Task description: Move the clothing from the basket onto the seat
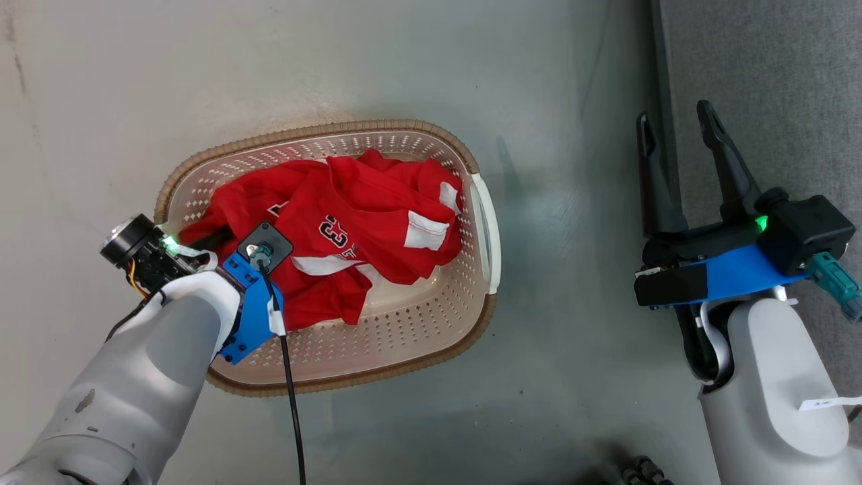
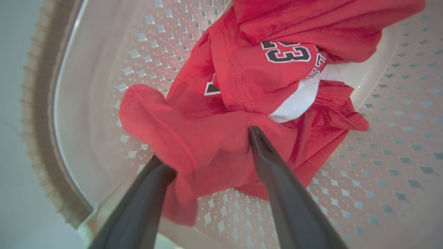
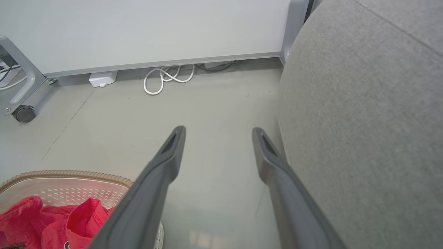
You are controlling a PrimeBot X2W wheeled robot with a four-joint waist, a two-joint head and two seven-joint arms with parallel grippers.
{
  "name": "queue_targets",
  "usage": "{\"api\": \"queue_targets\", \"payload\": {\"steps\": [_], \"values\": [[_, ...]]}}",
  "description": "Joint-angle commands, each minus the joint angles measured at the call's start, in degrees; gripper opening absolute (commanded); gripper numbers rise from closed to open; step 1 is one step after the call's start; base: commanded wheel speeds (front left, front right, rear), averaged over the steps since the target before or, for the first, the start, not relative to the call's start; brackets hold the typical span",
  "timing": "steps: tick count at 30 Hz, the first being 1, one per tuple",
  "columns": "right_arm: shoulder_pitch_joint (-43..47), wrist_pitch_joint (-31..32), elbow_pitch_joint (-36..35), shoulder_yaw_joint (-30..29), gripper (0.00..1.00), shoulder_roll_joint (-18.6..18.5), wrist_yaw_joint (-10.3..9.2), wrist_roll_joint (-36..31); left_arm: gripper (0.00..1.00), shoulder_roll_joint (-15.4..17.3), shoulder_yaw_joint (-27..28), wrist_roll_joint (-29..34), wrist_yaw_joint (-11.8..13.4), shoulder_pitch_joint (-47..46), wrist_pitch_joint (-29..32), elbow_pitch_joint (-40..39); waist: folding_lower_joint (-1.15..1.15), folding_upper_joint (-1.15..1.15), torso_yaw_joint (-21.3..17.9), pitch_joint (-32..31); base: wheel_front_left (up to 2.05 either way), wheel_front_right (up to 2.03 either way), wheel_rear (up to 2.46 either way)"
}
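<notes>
Clothing (image 1: pixel 363 222) of bright red sports fabric with white trim bands, crumpled into one heap, lies inside the small cream-white perforated plastic basket with a brown woven-look rim (image 1: pixel 404 126), which stands on the pale grey floor (image 1: pixel 135 81). The left gripper (image 2: pixel 207 150) reaches down into the basket at the heap's left end, its two long dark fingers spread wide with a thick fold of the red cloth lying between them. One fingertip is buried under that fold and the other presses against the fabric, and the jaws have not closed on it. From the gripper the clothing stretches away along the basket's length, so in the head view its long axis runs left to right and tilts slightly up toward the white side handle (image 1: pixel 486 229). The near right corner of the basket is bare. A black-and-white number 23 on the upper layer is visible in the left wrist view. The right gripper (image 1: pixel 675 118) hangs over the floor between the basket and the large light grey fabric-upholstered seat (image 1: pixel 774 81), its jaws wide apart and holding nothing, its fingers pointing along the seat's rounded edge
</notes>
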Motion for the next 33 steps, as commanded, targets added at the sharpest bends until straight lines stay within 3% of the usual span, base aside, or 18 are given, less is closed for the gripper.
{"api": "queue_targets", "payload": {"steps": [1,2,4,15,33], "values": [[-0.8,-0.2,-0.3,-0.1,1.00,-0.2,0.03,-0.3,1.00,0.4,-0.8,-0.3,-0.1,-0.9,0.0,0.1,-0.01,0.00,0.0,0.6,0.00,0.00,0.00],[-0.8,-0.2,-0.4,-0.2,1.00,-0.2,0.03,-0.3,0.80,0.5,-1.3,-0.2,-0.1,-1.0,0.2,0.2,-0.01,0.00,0.0,0.7,0.00,0.00,0.00],[-0.9,-0.2,-0.5,-0.2,1.00,-0.2,0.03,-0.3,0.00,0.8,-2.4,0.2,-0.1,-1.4,0.0,0.2,-0.01,0.00,-0.1,1.0,0.00,0.00,0.00],[-1.2,-0.2,0.2,-0.3,1.00,-0.2,0.03,-0.3,0.00,0.7,-5.1,-2.6,-0.1,-1.2,-1.5,0.3,-0.01,0.00,0.6,0.2,0.00,0.00,0.00],[1.7,-0.2,2.8,-0.9,1.00,-0.3,0.03,-1.0,0.00,-4.2,-8.7,-9.6,-0.1,2.0,-7.2,-1.6,-0.01,0.00,4.7,-8.0,0.00,0.00,0.00]]}}
